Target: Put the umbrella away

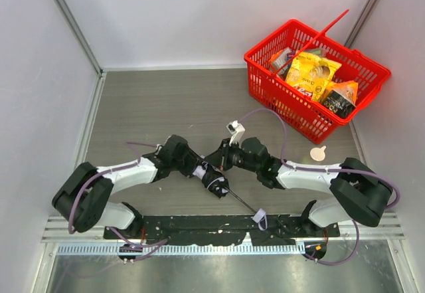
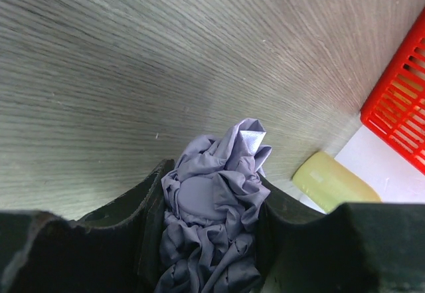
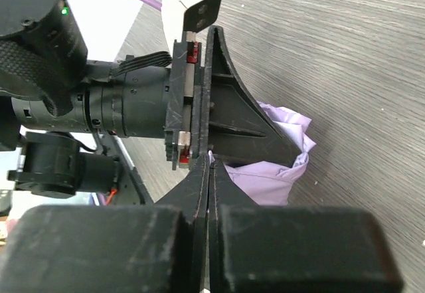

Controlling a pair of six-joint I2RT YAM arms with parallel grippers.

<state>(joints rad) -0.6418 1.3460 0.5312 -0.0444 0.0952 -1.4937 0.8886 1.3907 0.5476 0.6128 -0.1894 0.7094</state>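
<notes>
Umbrella: mid-tabletop, fabric bunched, black shaft sticking out toward 5 o'clock, so not yet stowed. Left hand clamped on the fabric. Right hand pressed together at the fabric's edge; whether it pinches any is unclear. Red basket at 2 o'clock, well apart. Judged roughly midway.

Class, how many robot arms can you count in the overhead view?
2. The left arm reaches in from lower left, the right arm from lower right; none appear hidden.
</notes>
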